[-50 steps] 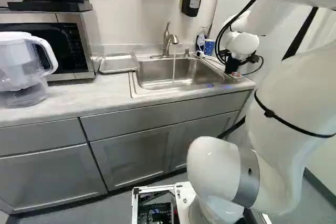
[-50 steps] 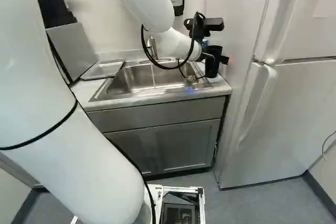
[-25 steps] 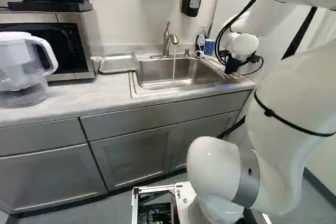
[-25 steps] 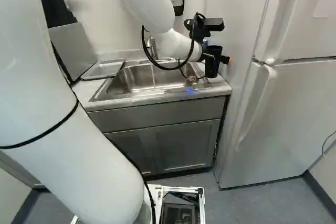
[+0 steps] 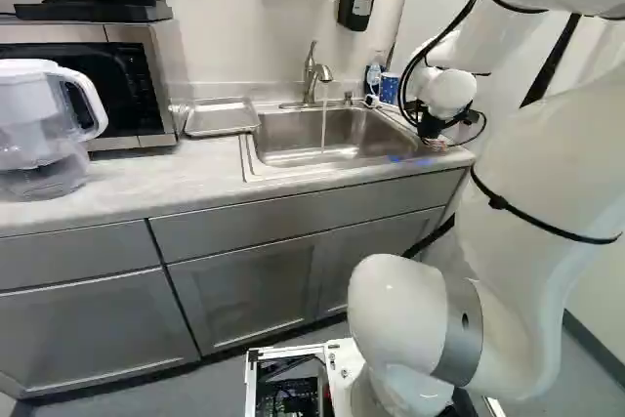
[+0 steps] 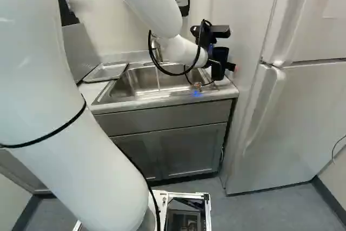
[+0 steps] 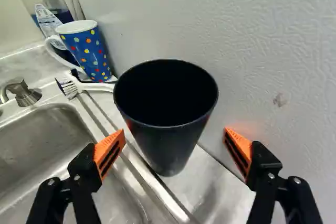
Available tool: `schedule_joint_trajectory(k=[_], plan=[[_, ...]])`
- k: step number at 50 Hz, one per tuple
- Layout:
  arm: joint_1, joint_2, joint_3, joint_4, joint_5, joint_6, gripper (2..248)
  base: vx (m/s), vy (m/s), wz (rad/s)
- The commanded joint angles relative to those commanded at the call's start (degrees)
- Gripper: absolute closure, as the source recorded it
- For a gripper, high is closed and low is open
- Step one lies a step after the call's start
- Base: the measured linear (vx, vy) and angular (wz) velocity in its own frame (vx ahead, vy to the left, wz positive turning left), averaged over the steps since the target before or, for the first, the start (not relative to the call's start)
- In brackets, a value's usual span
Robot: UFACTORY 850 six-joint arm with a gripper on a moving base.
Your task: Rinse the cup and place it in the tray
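From behind the arm (image 5: 527, 183), on its left and right, the base views are aimed ahead and slightly down, well apart from the counter (image 5: 166, 168). The sink (image 5: 293, 148), tap (image 5: 311, 80) and tray (image 5: 222, 119) are shared; the pitcher (image 5: 34, 124) is caught only from the left, the fridge's doors (image 6: 292, 133) only from the right. From the wrist, the cup (image 7: 176, 145) is viewed closely, from above (the sink's corner is shared too).
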State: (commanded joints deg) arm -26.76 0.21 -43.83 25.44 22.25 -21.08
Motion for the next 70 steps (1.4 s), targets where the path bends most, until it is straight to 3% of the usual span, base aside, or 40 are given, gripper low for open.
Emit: schedule_joint_trajectory(k=[4, 5, 9, 10, 14, 15, 20, 21, 70], plan=[[0.0, 0.0, 0.0, 0.0, 0.0, 0.0, 3, 0.0, 0.0, 0.0], [0.0, 0.0, 0.0, 0.0, 0.0, 0.0, 27, 0.0, 0.0, 0.0], [0.0, 0.0, 0.0, 0.0, 0.0, 0.0, 27, 0.0, 0.0, 0.0], [0.0, 0.0, 0.0, 0.0, 0.0, 0.0, 66, 0.0, 0.0, 0.0], [0.0, 0.0, 0.0, 0.0, 0.0, 0.0, 66, 0.0, 0.0, 0.0], [0.0, 0.0, 0.0, 0.0, 0.0, 0.0, 104, 0.0, 0.0, 0.0], [0.0, 0.0, 0.0, 0.0, 0.0, 0.0, 104, 0.0, 0.0, 0.0], [0.0, 0.0, 0.0, 0.0, 0.0, 0.0, 129, 0.0, 0.0, 0.0], [0.2, 3.2, -0.72, 0.0, 0.0, 0.0, 129, 0.0, 0.0, 0.0]])
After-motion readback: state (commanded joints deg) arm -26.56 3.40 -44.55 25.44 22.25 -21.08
